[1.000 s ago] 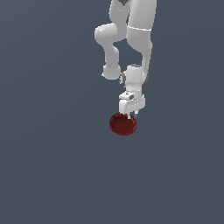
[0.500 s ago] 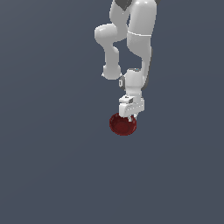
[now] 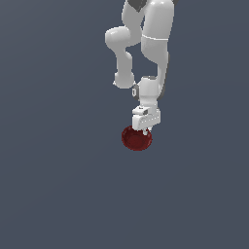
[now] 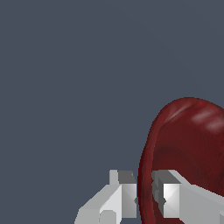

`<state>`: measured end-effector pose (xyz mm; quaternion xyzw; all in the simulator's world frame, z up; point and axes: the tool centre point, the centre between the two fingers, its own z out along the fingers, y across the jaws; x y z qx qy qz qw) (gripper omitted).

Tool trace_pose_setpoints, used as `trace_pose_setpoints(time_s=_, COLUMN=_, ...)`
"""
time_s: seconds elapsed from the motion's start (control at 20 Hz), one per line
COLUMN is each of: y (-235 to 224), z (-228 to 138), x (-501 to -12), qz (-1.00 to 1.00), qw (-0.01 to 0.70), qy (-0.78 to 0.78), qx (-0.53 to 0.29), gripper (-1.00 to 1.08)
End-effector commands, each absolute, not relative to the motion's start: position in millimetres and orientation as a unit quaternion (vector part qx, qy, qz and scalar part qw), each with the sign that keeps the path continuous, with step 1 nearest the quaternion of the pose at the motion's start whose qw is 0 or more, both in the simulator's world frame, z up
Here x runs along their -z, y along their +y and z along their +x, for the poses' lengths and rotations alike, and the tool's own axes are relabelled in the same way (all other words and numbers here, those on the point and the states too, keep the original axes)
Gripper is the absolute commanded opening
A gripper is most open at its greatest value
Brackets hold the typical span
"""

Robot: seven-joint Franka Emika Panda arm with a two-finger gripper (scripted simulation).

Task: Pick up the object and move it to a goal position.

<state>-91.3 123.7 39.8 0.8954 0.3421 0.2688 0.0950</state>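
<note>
Bowl [image 3: 136, 138] — dark red, glossy, shallow, round — has its rim between the gripper [image 4: 144, 194] fingers.

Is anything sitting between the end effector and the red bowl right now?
Nothing visible. The end effector already straddles the red bowl's rim, one finger outside and the other inside. Whether the pads touch the rim cannot be told.

I see flat, even, shadowless rendering, sharp throughout. Soft highlights gloss the bowl [image 4: 188, 144] in my wrist view.
</note>
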Motion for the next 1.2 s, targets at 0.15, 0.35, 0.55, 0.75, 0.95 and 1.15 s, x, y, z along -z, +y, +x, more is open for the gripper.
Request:
trace_pose_setpoints(time_s=0.15, y=120, z=-92, x=-41, qz=0.895, qw=0.095, qy=0.342, qx=-0.269, gripper=-1.0)
trace_pose_setpoints(time_s=0.35, y=109, z=-93, x=-46, qz=0.895, qw=0.095, qy=0.342, qx=-0.269, gripper=-1.0)
trace_pose_setpoints(time_s=0.55, y=92, z=-96, x=-54, qz=0.895, qw=0.095, qy=0.343, qx=-0.269, gripper=-1.0)
trace_pose_setpoints(time_s=0.75, y=68, z=-100, x=-66, qz=0.895, qw=0.095, qy=0.343, qx=-0.268, gripper=-1.0)
trace_pose_setpoints(time_s=0.95, y=39, z=-103, x=-79, qz=0.895, qw=0.096, qy=0.343, qx=-0.268, gripper=-1.0)
trace_pose_setpoints(time_s=1.15, y=18, z=-106, x=-89, qz=0.895, qw=0.096, qy=0.343, qx=-0.268, gripper=-1.0)
